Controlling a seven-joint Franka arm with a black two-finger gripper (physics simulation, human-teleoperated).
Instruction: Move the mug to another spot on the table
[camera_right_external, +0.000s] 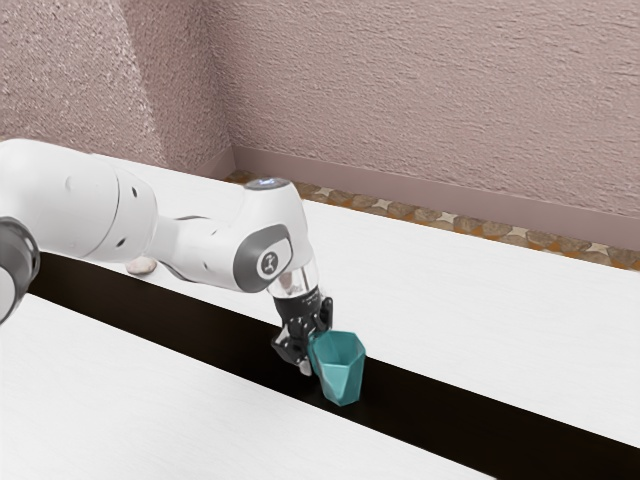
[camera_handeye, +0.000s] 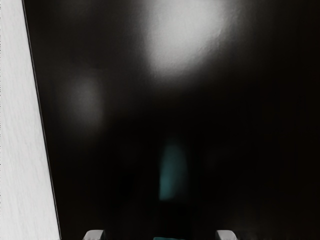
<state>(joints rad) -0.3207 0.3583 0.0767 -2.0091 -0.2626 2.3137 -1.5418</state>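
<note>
Reaching from the exterior view's left, my claw (camera_right_external: 305, 350) meets the left rim of the teal mug (camera_right_external: 338, 368), which is at the surface's (camera_right_external: 480, 300) dark strip (camera_right_external: 180, 310). I cannot tell whether I'm pinching it. From the wrist, a teal reflection (camera_handeye: 172, 172) glows on the glossy black.

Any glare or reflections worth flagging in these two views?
Wrist view: the glossy black table strip carries two soft white glare patches and a dim teal smear, probably a reflection of the mug. Exterior view: even light, no glare; no distinct shadow shows under the mug by the gripper.
</note>
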